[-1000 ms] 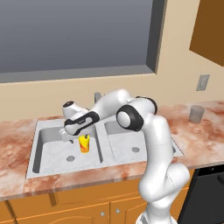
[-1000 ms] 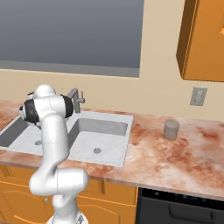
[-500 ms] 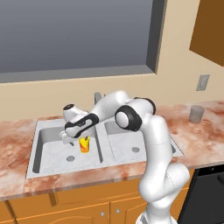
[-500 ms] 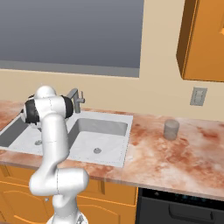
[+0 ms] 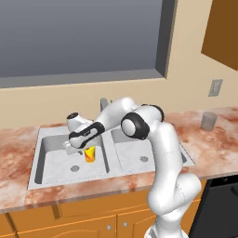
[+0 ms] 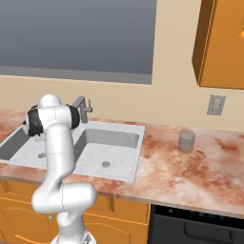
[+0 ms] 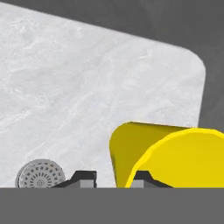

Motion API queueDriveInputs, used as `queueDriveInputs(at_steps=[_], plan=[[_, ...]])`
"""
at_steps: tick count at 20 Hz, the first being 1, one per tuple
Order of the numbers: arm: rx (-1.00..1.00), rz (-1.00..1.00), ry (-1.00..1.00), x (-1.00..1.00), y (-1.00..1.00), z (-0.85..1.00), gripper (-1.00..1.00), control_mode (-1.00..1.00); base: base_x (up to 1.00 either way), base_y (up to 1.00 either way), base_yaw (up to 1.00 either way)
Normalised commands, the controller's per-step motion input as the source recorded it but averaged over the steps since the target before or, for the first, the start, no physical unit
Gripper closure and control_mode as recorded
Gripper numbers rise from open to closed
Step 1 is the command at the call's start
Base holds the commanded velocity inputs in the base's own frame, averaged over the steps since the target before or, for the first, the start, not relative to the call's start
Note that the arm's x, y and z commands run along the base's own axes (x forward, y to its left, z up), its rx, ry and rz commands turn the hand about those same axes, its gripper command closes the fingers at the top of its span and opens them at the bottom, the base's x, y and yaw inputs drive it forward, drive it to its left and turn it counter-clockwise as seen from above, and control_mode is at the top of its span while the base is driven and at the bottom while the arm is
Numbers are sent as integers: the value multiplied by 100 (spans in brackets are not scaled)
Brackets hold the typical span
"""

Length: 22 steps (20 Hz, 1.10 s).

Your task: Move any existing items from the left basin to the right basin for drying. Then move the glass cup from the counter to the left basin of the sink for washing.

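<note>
Your end effector [image 5: 82, 149] is down in the left basin [image 5: 51, 162], its fingers astride the yellow cup's [image 5: 89, 154] rim wall; a firm clench I cannot confirm. That cup likely handles light, rigid and slick, so pinch the wall squarely. To the end effector's right stand the divider, the tap [image 5: 104, 104] and the right basin [image 5: 139, 153]; far right, the glass cup [image 5: 208, 121] waits on the counter [image 5: 218, 139].

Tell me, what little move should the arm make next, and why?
Probably finish closing the tool on the yellow cup before lifting. In the left base view the tool sits right at the cup's rim in the left basin, and in the hand view one fingertip lies outside the cup wall, the other inside it. The right basin waits alongside.
</note>
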Motion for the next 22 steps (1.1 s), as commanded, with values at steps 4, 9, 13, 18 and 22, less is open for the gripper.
queueDriveInputs(at_steps=[4,9,13,18,22], plan=[[0,0,-5,-10,0,0,100,-100,0,0,0],[0,-3,-7,-18,0,12,100,-100,0,0,0],[0,-5,-4,-19,0,20,100,-100,0,0,0],[0,-5,-5,-24,-5,38,100,-100,0,0,0],[0,-6,0,-20,-7,33,100,-100,0,0,0]])
